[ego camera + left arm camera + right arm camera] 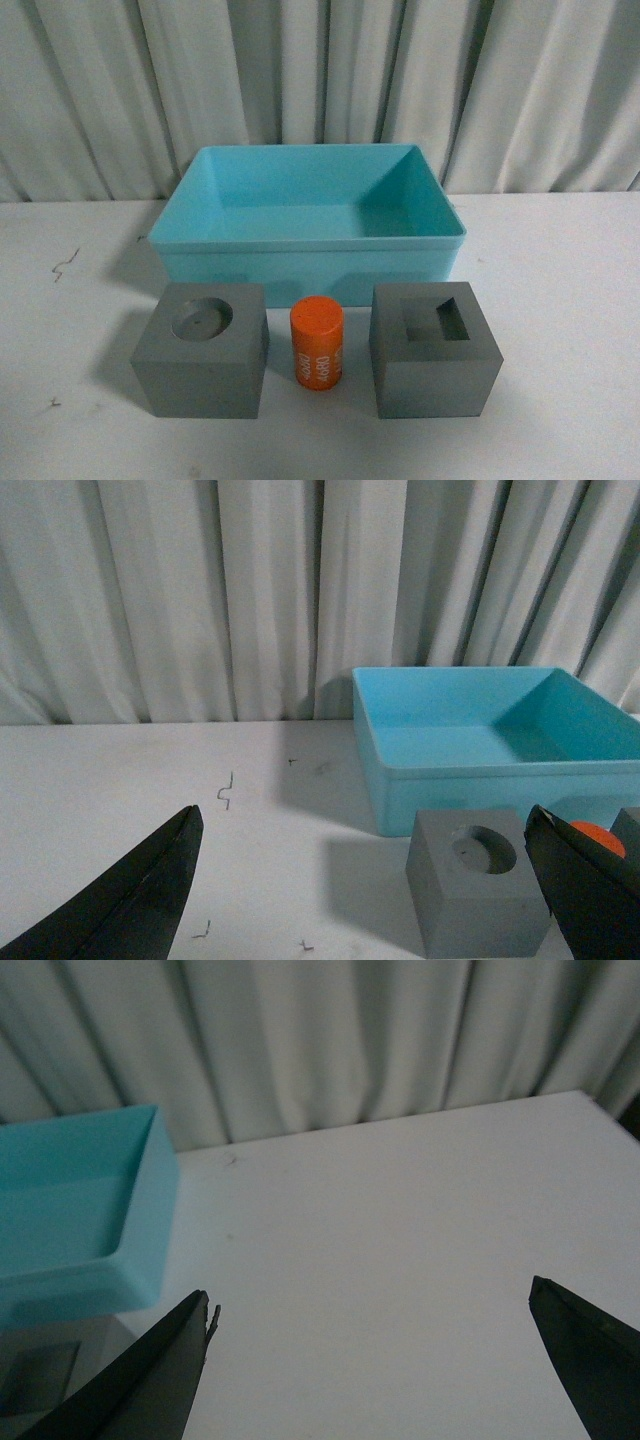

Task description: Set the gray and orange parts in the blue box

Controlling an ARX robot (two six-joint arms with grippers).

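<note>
In the front view a light blue box (305, 258) stands empty at mid-table. In front of it sit a gray cube with a round recess (203, 348), an orange cylinder (317, 343) with white lettering, and a gray cube with a square recess (433, 349). Neither arm shows there. My left gripper (362, 825) is open and empty, left of the round-recess cube (478, 882), with the box (490, 742) beyond and the orange cylinder (598, 837) partly hidden by a finger. My right gripper (370, 1300) is open and empty over bare table, right of the box (75, 1215) and square-recess cube (45, 1380).
A white table (560, 300) carries everything, backed by a pale pleated curtain (320, 80). Small dark scuff marks (64, 264) lie on the table's left side.
</note>
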